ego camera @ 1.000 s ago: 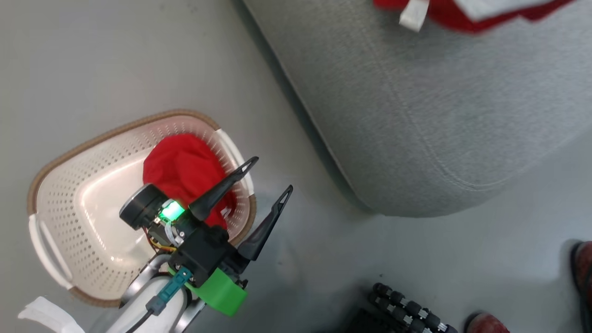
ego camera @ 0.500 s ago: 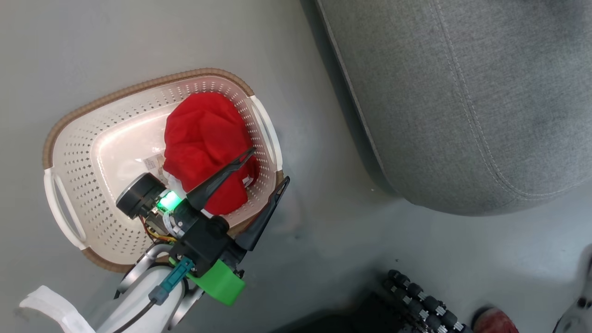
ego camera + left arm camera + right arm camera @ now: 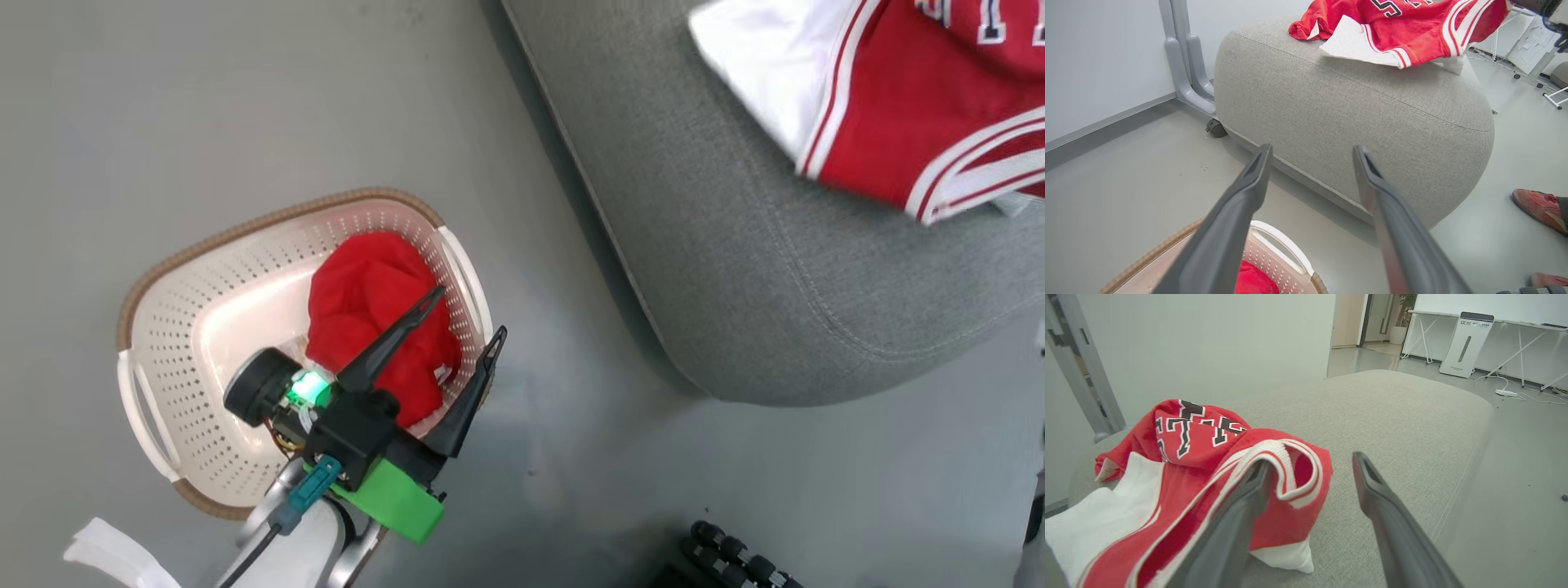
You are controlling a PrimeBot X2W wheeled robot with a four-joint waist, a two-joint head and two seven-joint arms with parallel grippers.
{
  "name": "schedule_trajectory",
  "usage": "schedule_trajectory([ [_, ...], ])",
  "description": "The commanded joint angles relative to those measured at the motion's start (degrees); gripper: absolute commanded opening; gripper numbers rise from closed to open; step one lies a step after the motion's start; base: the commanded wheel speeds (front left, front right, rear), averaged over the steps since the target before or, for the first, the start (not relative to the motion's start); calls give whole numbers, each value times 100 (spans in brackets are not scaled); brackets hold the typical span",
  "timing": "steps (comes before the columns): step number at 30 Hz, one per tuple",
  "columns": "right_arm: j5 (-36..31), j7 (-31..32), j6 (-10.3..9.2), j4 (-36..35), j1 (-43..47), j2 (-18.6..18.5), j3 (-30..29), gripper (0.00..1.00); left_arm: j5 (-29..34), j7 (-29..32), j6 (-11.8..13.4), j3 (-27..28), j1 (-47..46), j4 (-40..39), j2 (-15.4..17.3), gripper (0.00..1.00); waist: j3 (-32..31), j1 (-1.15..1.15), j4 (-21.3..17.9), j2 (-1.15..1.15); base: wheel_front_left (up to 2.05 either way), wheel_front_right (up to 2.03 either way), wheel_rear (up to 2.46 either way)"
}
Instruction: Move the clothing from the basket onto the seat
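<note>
- The red garment (image 3: 363,298) lies crumpled in the basket (image 3: 188,327), bunched against the wall and white handle on the basket's 3 o'clock side in the head view. The rest of the basket's bottom is bare.
- Its long axis runs roughly from 12 to 6 o'clock in that view, leaning a little toward 11 and 5. As a bundle it has no clear front or point. A small white bit shows at its 5 o'clock end, too small to tell whether it is trim or a label.
- The left gripper (image 3: 473,309) is spread wide and holds nothing. One finger crosses over the red cloth and the other lies over the rim, both pointing toward 1 o'clock.
- From the midpoint between its fingertips, the bulk of the bundle lies at about 9 o'clock and lower. In the left wrist view the red shows at 6 o'clock, under the fingers, which look out level toward the seat (image 3: 735,269).
- I judge the grasp calls for tipping the fingers down and shifting toward 9 o'clock, to close across the bundle's short width.
- The left arm is plainly nearer.
- The right gripper (image 3: 1310,459) hangs wide apart and empty over the seat, beside the lettered jersey (image 3: 898,106) lying there.
- The seat lies at 2 o'clock from the basket, across bare floor (image 3: 245,98).
</note>
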Motion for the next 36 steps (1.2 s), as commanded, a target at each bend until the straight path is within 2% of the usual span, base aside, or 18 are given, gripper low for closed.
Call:
schedule_trajectory([
  [1, 118, -14, -6, -103, 195, -3, 89, 100, -78, -3, 10, 98, 129, 63, -91, 100, -433, 0, 29, 0, 0, 0, 0],
  [8, 52, -14, -6, -760, 1051, -6, 917, 100, -186, -2, 15, 597, 504, 311, -750, 100, -1229, 0, 553, 0, 0, 0, 0],
  [16, -366, -14, -6, -868, 1618, -10, 1853, 100, -183, 0, 129, 1499, 987, 494, -1298, 100, -2088, 0, 1326, 0, 0, 0, 0],
  [22, -507, -14, -6, -808, 1883, -12, 2424, 100, -320, 0, 354, 1982, 1313, 574, -1406, 100, -2615, 0, 1742, 0, 0, 0, 0],
  [26, -506, -14, -6, -844, 2090, -7, 2673, 100, -584, 0, 544, 2050, 1588, 488, -1408, 100, -2962, 0, 1919, 0, 0, 0, 0],
  [36, -311, -14, -6, -1075, 2808, -7, 3099, 100, -513, 0, 803, 2312, 2385, 187, -1408, 100, -3669, 0, 1973, 0, 0, 0, 0],
])
